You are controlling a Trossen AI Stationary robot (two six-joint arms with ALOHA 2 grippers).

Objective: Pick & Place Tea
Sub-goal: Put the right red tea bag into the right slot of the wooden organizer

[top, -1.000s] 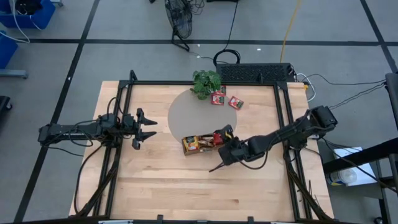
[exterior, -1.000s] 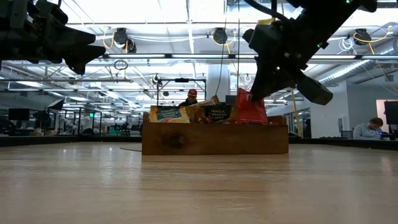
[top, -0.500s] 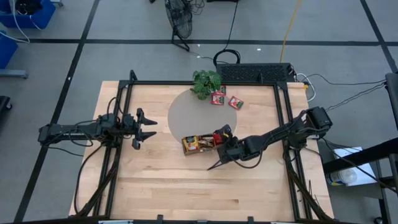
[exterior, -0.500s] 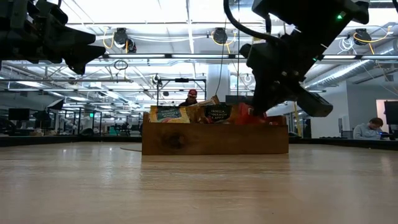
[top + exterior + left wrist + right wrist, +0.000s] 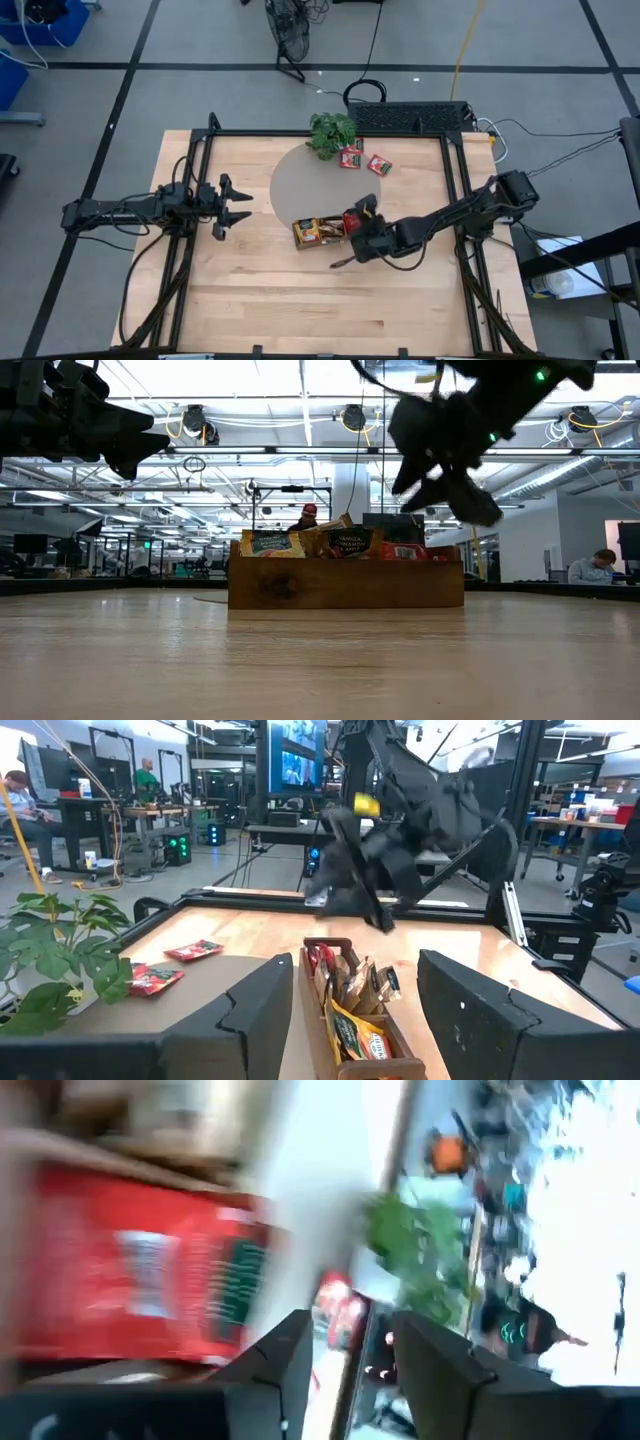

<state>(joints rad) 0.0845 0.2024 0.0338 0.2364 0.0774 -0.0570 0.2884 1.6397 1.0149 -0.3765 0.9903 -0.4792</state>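
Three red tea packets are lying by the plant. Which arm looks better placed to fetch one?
Probably the right. Its end effector hangs just beside the wooden tray, nearer the red packets by the plant. The left end effector waits off at the table's left side.

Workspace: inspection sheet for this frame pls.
Surface: wooden table with a grey round mat.
Job's things: wooden tray of tea packets, a red packet at its right end; three red packets loose on the table.
Clutter: potted plant.
End effectors: right end effector above the tray's right end, fingers parted, empty; left end effector open, waiting over the table's left.
Cables: several on the floor behind the table.
Surroundings: people at desks beyond.
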